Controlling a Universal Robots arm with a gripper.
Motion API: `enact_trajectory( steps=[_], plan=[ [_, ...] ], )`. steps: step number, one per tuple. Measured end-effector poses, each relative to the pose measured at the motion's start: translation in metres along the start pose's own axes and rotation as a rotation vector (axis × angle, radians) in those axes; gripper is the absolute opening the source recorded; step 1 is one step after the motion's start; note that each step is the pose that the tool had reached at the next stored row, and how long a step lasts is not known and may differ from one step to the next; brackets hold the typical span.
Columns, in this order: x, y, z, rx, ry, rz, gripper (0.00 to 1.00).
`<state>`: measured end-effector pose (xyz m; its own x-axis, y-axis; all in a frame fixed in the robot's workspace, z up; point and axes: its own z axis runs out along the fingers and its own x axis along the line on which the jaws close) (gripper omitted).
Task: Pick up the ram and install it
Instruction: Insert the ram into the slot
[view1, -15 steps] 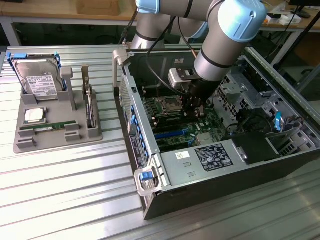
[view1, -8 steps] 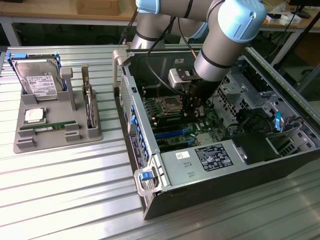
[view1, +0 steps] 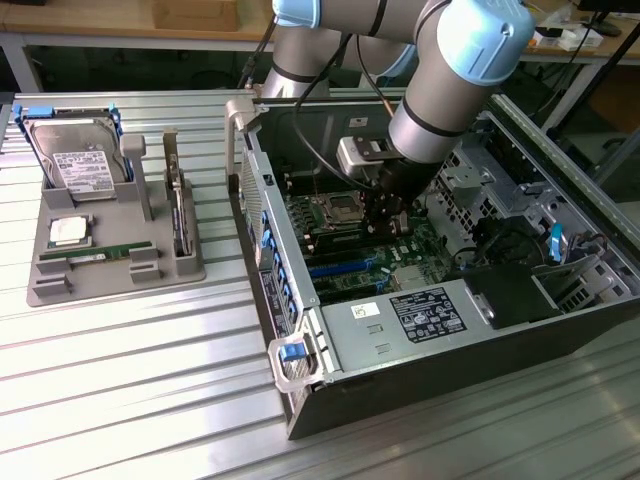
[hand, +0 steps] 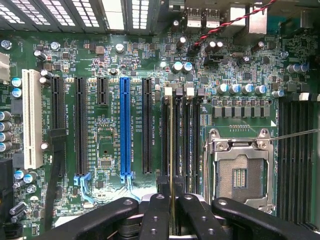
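Right now, your gripper (view1: 383, 226) is hanging inside the open computer case (view1: 330, 405), just to the three o'clock side of the exterior view's middle, with the arm (view1: 440, 110) reaching down from twelve o'clock. Its black fingers (hand: 156, 215) are pressing together on the ram (hand: 171, 145) — you are seeing the stick edge-on in the wrist view, as a thin pale line running out from between the fingertips. The ram is standing on edge to the motherboard (hand: 105, 150) and is lining up along the bank of black memory slots (hand: 186, 135), which is lying between the processor socket (hand: 240, 175) and the long black expansion slot (hand: 146, 125); the blue slot (hand: 125, 130) is sitting one further out. You cannot tell whether the stick's lower edge is sitting down in a slot or only hovering just above it. In the exterior view, the processor socket is showing at about ten o'clock from the gripper, close by. Over at nine o'clock, on the exterior view's left beside the case, the grey tray (view1: 115, 285) is holding the hard drive (view1: 75, 165) at its twelve o'clock end, the square processor chip (view1: 68, 232) and another green stick (view1: 100, 254) lying flat.
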<state>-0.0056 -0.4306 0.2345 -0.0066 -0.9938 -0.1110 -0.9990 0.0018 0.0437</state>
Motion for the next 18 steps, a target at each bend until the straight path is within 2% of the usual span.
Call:
enact_trajectory(
  steps=[2, 7, 8, 9, 15, 18],
  plan=[
    [0.0, -0.0019, -0.0001, -0.0162, 0.0, 0.002, 0.13],
    [0.0, -0.0019, -0.0001, -0.0166, 0.0001, 0.002, 0.13],
    [0.0, -0.0017, 0.0003, -0.0094, -0.0001, 0.001, 0.13],
    [0.0, -0.0015, 0.0004, -0.0066, -0.0002, 0.001, 0.13],
    [0.0, -0.0015, 0.0003, -0.0065, 0.0, 0.001, 0.13],
    [0.0, -0.0042, 0.0002, -0.0065, -0.0001, 0.001, 0.13]
  ],
)
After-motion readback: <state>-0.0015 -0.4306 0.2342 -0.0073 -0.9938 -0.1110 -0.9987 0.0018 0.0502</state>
